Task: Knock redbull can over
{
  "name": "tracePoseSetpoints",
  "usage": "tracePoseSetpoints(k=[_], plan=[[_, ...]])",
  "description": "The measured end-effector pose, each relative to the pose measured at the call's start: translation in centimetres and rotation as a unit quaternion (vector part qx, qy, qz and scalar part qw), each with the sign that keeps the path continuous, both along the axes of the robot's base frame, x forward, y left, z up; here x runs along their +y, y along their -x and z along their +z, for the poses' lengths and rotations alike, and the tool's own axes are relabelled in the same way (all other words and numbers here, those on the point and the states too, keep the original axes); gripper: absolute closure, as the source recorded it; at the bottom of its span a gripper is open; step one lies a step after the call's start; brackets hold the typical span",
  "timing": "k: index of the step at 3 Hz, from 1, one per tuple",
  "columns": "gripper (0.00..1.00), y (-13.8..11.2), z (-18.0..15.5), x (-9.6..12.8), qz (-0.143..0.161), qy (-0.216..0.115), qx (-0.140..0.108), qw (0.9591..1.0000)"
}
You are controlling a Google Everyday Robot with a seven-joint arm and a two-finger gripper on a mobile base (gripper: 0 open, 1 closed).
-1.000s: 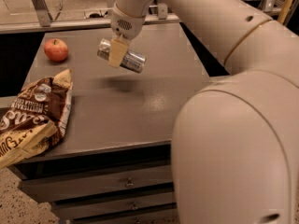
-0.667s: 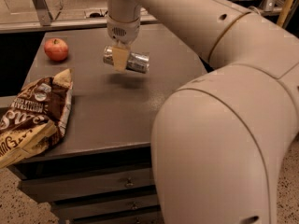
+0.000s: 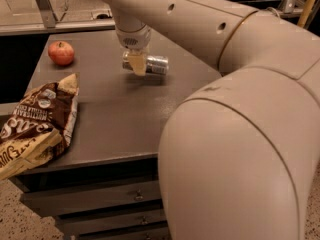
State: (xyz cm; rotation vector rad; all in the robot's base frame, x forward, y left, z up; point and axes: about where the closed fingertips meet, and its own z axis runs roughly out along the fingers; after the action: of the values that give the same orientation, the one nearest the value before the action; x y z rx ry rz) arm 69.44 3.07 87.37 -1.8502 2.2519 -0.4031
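The redbull can [image 3: 156, 65] is a slim silver can lying on its side, at or just above the grey tabletop [image 3: 110, 109], with a shadow under it. My gripper [image 3: 138, 64] comes down from above at the table's back middle. It is opening at the can's left part, and a pale yellowish finger [image 3: 138, 64] covers that part. The can's right end sticks out to the right.
A red apple [image 3: 61, 53] sits at the back left of the table. A brown and cream chip bag [image 3: 37, 124] lies at the front left and overhangs the edge. Drawers [image 3: 100, 199] are below the tabletop. My large arm fills the right side.
The gripper with the can has moved slightly right and down toward the tabletop. The can has gone from tilted to level.
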Motion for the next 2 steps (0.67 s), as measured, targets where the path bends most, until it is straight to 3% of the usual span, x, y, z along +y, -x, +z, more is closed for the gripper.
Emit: tracePoseSetpoints(k=[1, 2], plan=[[0.0, -1.1, 0.0, -1.8, 0.049, -0.05, 0.009, 0.9975], [0.0, 0.0, 0.6, -0.8, 0.114, -0.12, 0.047, 0.9852]])
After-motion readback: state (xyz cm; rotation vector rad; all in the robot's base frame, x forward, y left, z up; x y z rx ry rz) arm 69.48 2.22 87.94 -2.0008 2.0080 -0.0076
